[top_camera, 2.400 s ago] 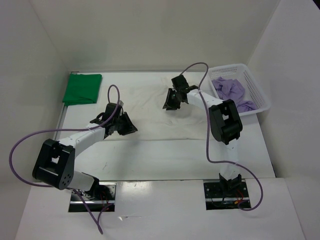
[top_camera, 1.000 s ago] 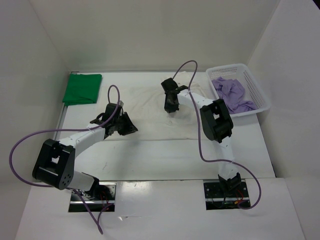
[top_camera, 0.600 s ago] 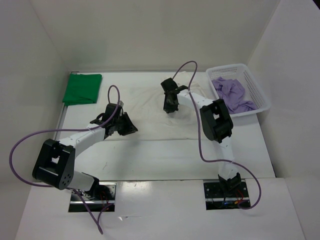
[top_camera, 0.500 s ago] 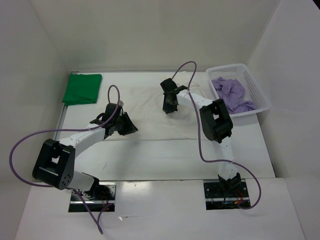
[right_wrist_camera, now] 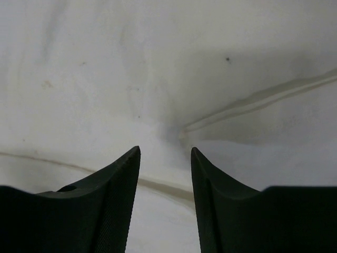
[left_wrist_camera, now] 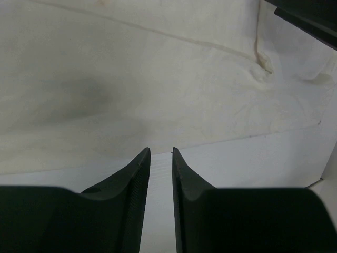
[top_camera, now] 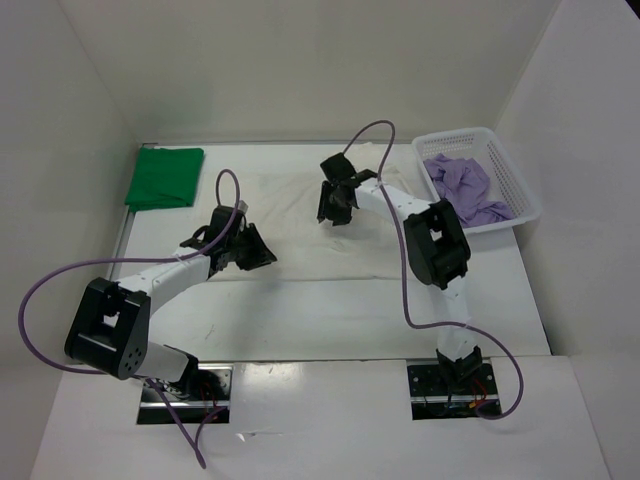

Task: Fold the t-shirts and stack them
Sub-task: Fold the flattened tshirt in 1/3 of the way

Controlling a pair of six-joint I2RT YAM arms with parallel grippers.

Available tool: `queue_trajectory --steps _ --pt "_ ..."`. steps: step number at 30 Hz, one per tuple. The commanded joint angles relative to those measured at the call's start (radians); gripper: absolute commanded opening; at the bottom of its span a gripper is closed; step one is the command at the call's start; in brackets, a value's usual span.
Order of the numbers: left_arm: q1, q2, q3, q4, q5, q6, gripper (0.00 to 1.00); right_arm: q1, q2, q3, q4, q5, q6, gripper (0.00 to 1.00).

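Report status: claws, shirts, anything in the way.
Left claw nearly shut at near edge of white shirt, grip unclear; right claw open over it. White shirt spread out, green shirt folded far left, purple shirt in basket. No obstruction seen.

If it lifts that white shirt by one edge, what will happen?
Probably floppy: the white shirt lies flat with creases, so it should drape and sag. Likely light, being thin cloth. It may bunch if pushed.

Lab booth; bare white walls [top_camera: 300, 70] around table [top_camera: 300, 312]
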Motion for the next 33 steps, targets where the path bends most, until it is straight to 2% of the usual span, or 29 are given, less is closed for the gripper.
queue_trajectory --steps 1,3,6,7,9,13,20,27,33 --pt "-0.004 0.000 0.032 0.033 0.042 0.028 0.31 -0.011 -0.167 -0.085 0.062 -0.022 0.022 0.50" --pt "-0.004 0.029 0.032 0.033 0.058 0.028 0.31 -0.048 -0.260 -0.157 0.107 -0.034 0.037 0.50" --pt "-0.013 0.068 0.047 0.042 0.067 0.028 0.31 -0.082 -0.363 -0.312 0.160 -0.045 0.074 0.26" --pt "-0.024 0.082 0.059 0.042 0.067 0.037 0.31 -0.091 -0.377 -0.378 0.161 -0.045 0.096 0.08" --pt "-0.039 0.138 0.120 -0.002 0.044 0.047 0.31 -0.091 -0.389 -0.456 0.184 -0.075 0.113 0.00" --pt "-0.050 0.242 0.165 -0.046 0.033 0.057 0.31 -0.068 -0.401 -0.571 0.225 -0.102 0.172 0.00" --pt "-0.050 0.272 0.017 -0.036 0.090 -0.001 0.31 -0.068 -0.402 -0.694 0.245 -0.111 0.191 0.00" --pt "-0.050 0.151 -0.157 -0.055 0.113 -0.080 0.31 -0.036 -0.437 -0.832 0.254 -0.111 0.232 0.00" --pt "-0.050 0.004 -0.407 -0.055 0.156 -0.140 0.29 0.067 -0.532 -1.005 0.254 -0.155 0.332 0.00"
